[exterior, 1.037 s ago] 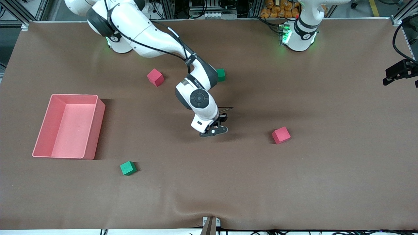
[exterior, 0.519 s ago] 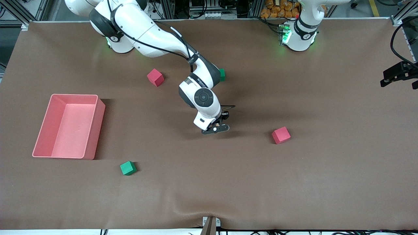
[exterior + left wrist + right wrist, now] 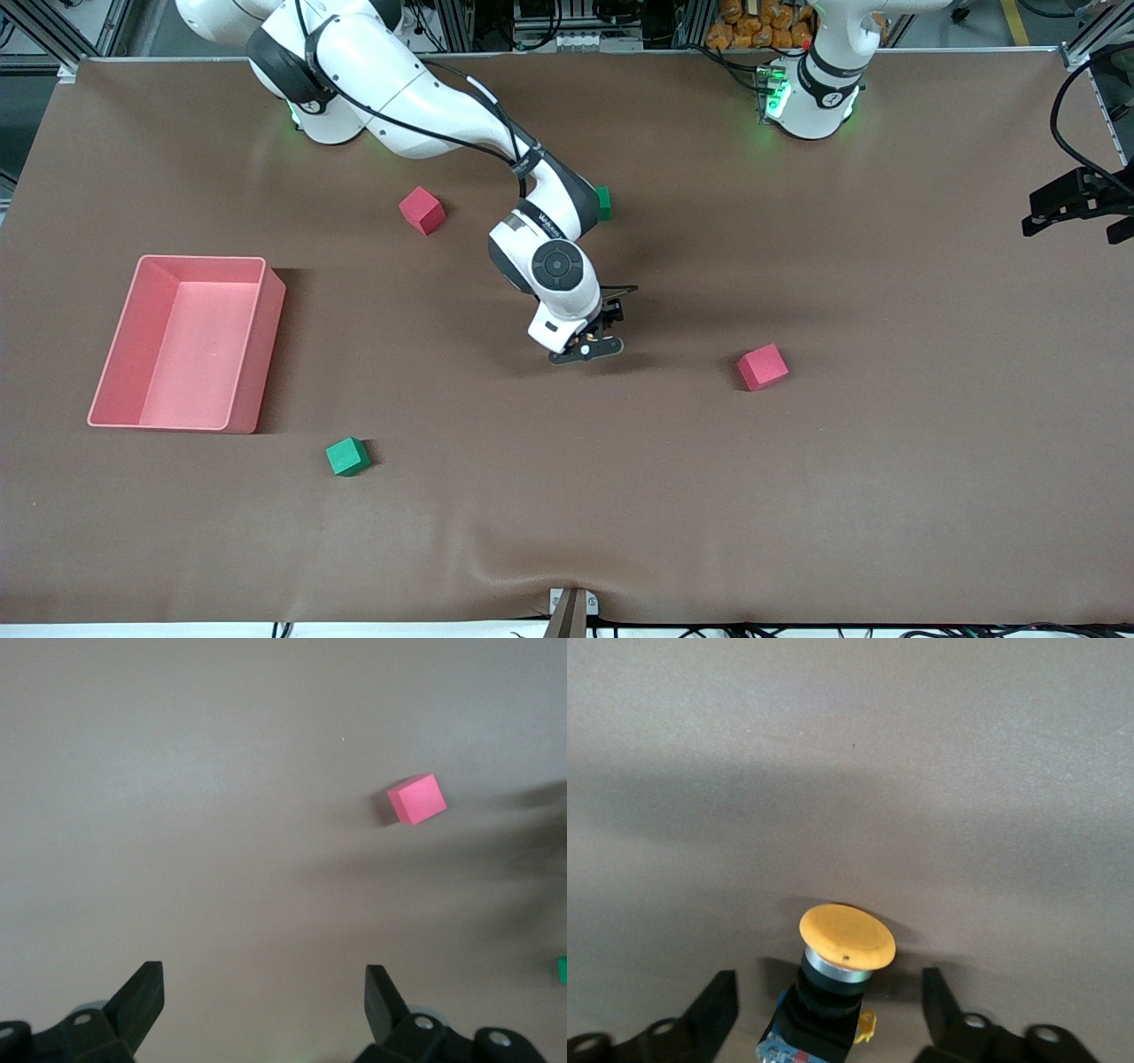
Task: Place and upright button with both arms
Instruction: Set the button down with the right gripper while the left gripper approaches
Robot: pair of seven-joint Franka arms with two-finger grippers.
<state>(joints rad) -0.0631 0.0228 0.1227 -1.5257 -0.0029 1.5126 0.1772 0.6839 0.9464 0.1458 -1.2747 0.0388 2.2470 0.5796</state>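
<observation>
**Button between the spread fingers of the right gripper, mid-table**

Low in the front view, a green cube (image 3: 346,456) lies nearest the camera. Higher, at the frame's left edge, sits a pink tray (image 3: 257,346). At frame centre the right gripper (image 3: 585,348) is down close to the brown table (image 3: 886,487). In the right wrist view its two fingers (image 3: 713,1005) stand wide apart, touching nothing. The button (image 3: 837,979) lies on its side between them, orange cap higher in that view, black body below; in the front view only a speck of orange shows there. A red cube (image 3: 762,367) lies beside the gripper, toward the left arm's end of the table.

Higher in the frame lie a second red cube (image 3: 421,210) and a second green cube (image 3: 603,202), the latter partly hidden by the right arm (image 3: 416,84).

The left gripper (image 3: 1076,206) waits in the air at the frame's right edge. In the left wrist view its fingers (image 3: 142,997) are spread wide and empty.
</observation>
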